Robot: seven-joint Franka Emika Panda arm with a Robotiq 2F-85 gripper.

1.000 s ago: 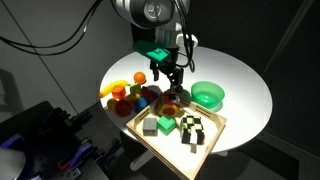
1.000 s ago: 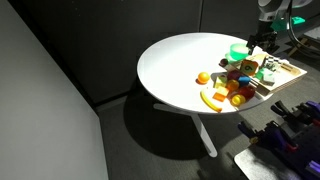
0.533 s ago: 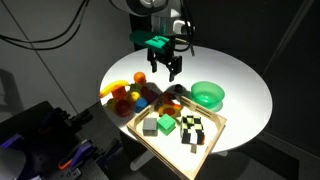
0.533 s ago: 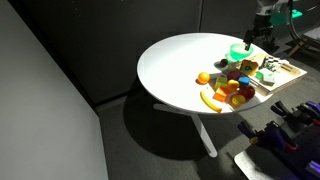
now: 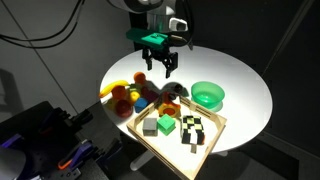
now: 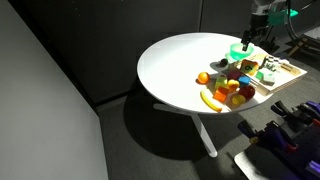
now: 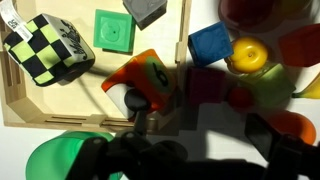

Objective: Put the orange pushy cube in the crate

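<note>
The orange pushy cube (image 7: 142, 80) lies tilted inside the crate, in the corner against the wooden rim (image 7: 80, 115). It has orange-red edges and dark patches. In an exterior view the cube (image 5: 172, 101) sits at the crate's far corner, and the crate's rim (image 5: 221, 121) lies near the table's front. My gripper (image 5: 160, 66) hangs open and empty well above the table, behind the cube. It is also high above the toys in an exterior view (image 6: 250, 38). In the wrist view its dark fingers (image 7: 200, 135) are spread over the green bowl's edge and the toys.
The crate also holds a checkered cube (image 7: 45, 50), a green cube (image 7: 113, 28) and a grey cube (image 7: 148, 8). A green bowl (image 5: 208, 94) stands beside the crate. A blue cube (image 7: 208, 45), a yellow ball (image 7: 248, 55), a banana (image 5: 112, 88) and other toys cluster next to the crate.
My gripper has risen from just above the cube at the crate's corner and moved back. The cube stays in the crate.
</note>
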